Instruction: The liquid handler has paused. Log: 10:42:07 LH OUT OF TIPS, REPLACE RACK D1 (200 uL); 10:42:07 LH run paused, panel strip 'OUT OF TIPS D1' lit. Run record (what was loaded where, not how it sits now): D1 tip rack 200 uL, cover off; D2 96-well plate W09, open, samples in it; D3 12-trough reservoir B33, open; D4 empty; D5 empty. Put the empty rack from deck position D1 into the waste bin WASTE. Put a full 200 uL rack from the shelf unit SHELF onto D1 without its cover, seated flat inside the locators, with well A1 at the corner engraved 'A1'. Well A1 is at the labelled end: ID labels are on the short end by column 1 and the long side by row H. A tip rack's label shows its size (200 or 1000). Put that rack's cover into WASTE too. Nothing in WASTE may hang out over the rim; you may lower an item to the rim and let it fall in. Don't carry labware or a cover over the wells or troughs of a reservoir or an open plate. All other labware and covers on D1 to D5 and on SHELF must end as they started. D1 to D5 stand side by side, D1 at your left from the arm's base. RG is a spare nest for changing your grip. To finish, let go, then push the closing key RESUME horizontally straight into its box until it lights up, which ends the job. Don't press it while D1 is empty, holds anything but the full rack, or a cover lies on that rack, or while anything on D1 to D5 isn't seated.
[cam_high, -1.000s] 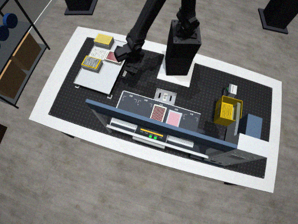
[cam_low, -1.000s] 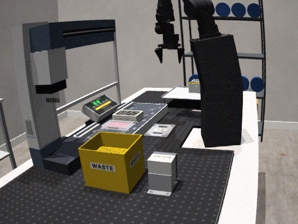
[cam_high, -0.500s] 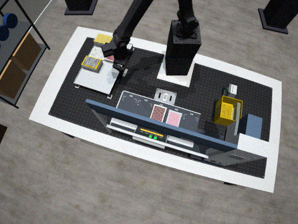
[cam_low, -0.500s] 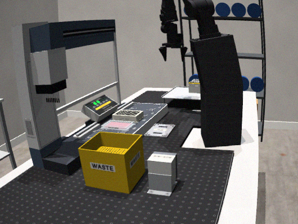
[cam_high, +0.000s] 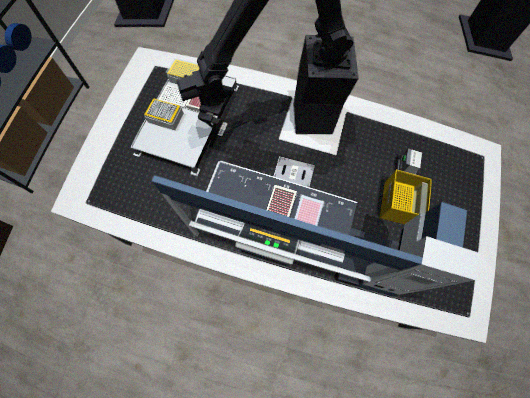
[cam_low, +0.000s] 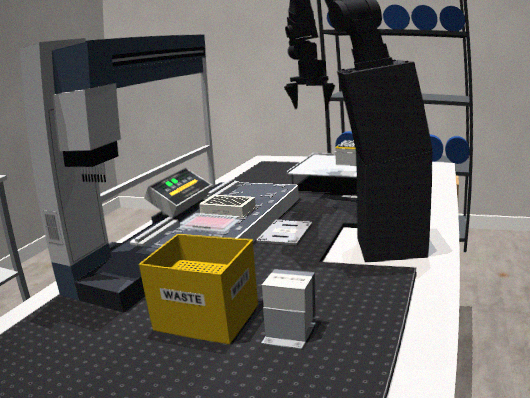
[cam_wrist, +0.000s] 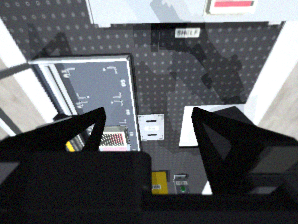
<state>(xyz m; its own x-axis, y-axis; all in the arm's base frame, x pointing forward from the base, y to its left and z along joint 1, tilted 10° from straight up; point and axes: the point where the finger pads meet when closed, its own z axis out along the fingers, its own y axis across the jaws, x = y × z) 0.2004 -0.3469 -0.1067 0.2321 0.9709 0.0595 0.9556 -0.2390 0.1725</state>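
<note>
Gripper (fingers spread) above shelf.

Shelf platform sits at one end of the table with racks along its back edge. Deck plate lies in front of the arm's pedestal, carrying two labware pieces side by side. Spare nest lies between pedestal and deck. WASTE bin stands at the opposite end with a rack inside, key box just beside it.
</note>
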